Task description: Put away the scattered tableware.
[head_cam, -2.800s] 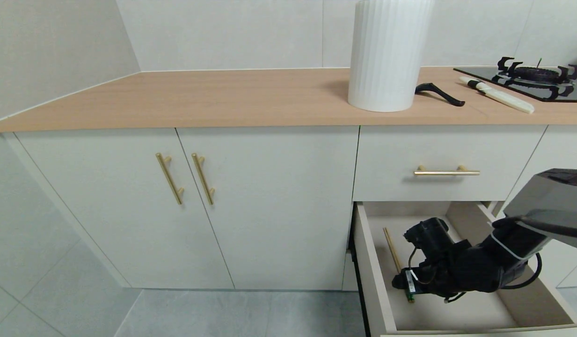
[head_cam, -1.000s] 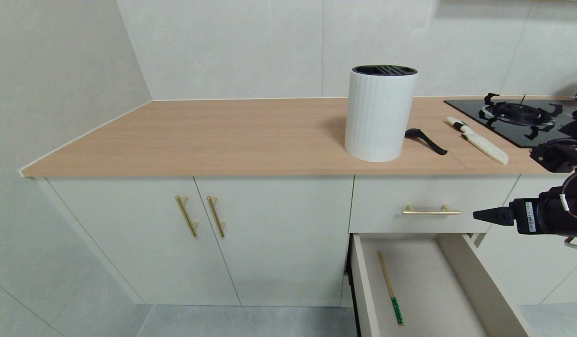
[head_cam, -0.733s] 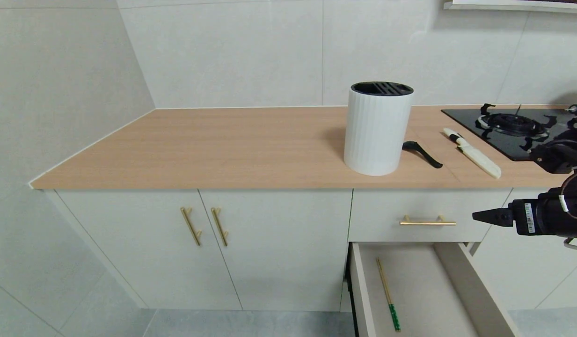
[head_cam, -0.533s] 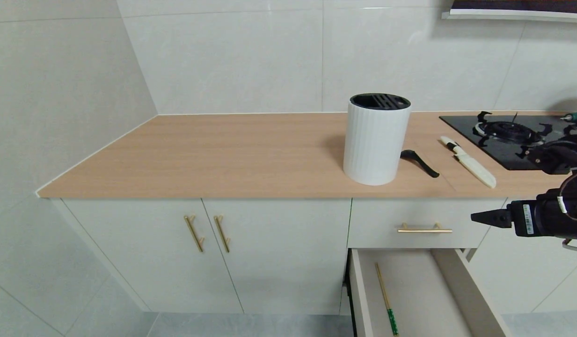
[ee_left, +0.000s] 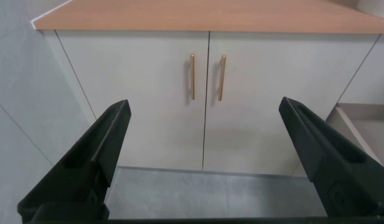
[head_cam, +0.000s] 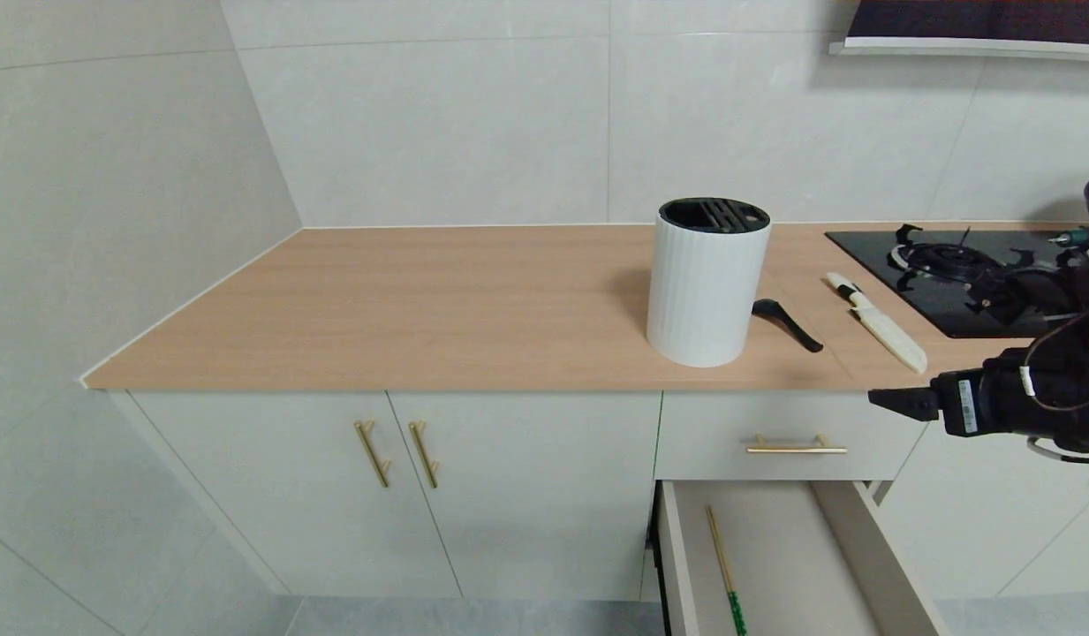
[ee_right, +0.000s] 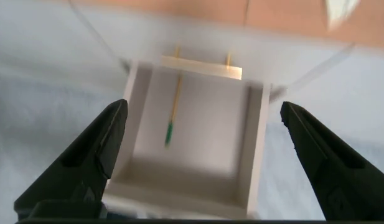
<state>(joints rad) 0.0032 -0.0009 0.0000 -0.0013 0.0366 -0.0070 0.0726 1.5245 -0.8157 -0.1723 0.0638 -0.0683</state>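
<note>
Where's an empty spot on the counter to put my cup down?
The big bare stretch of counter from the wall corner to the white holder. Also the drawer floor right of the chopsticks. It's crowded between holder and stove: a black utensil and a knife lie there.

The right arm [head_cam: 1039, 397] sits at the robot's right side, forearm level. Its right gripper [head_cam: 893, 402] points toward the robot's left, fingers spread wide, empty. The left gripper [ee_left: 204, 102] is likewise wide open, empty.
</note>
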